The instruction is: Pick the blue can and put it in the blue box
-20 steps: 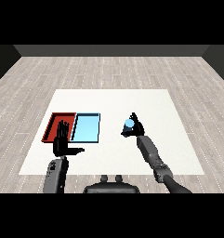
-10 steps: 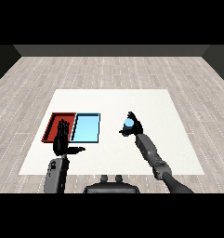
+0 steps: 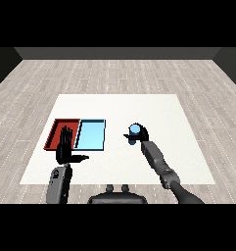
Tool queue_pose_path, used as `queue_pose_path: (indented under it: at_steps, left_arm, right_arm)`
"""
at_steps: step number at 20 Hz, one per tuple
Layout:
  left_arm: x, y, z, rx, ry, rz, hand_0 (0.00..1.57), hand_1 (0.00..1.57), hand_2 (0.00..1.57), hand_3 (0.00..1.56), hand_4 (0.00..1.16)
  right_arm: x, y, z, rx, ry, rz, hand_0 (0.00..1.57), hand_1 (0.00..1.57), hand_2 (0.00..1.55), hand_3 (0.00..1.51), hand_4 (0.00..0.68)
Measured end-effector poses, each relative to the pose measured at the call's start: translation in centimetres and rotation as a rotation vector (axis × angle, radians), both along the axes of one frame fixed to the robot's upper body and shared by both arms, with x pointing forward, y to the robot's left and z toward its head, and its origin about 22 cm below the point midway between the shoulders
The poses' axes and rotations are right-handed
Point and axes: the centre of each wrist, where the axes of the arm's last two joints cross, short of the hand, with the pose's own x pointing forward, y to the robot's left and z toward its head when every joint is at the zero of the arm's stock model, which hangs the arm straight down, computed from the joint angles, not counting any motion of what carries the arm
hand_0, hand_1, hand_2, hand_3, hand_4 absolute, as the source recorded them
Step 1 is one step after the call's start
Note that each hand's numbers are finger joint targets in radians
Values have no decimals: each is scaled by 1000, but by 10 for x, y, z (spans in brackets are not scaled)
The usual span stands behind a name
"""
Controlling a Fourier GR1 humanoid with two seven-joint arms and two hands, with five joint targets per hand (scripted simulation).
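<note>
Head view: white rectangular table (image 3: 139, 105) on grey plank floor.
Right hand (image 3: 140, 134): centre right of frame, black fingers curled round the small blue cylindrical can (image 3: 134, 130), right of both trays.
Left hand (image 3: 65, 146): lower left, fingers straight, holding nothing.
Trays: flat red tray (image 3: 56, 132) left, flat light blue tray (image 3: 91, 135) beside it.

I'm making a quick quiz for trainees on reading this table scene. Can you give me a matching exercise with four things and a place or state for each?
Things:
1. blue can
2. red tray
3. light blue tray
4. left hand

Places or states:
A. fingers straight, holding nothing
B. farthest left on the table
C. held in the right hand
D. between the red tray and the can

Pairs: 1-C, 2-B, 3-D, 4-A
</note>
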Motion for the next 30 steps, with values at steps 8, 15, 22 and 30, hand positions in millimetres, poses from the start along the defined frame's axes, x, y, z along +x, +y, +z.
queue_pose_path:
  at_steps: [8,15,22,30]
  left_arm:
    - [2,-8,4,23,21,-31,0,0,0,0,0]
    - [14,-42,-5,50,77,-78,0,0,0,0,0]
    - [18,-57,-5,42,136,-160,0,0,0,0,0]
    - [33,-82,-5,56,169,-194,0,0,0,0,0]
  right_arm:
    - [9,6,20,-20,-82,6,1489,1489,1453,1408,653]
    - [22,7,50,-23,-183,29,1470,1470,1441,1409,651]
    - [16,18,76,-11,-301,79,1440,1440,1444,1421,665]
    - [-23,35,93,-2,-331,93,1431,1431,1437,1412,654]
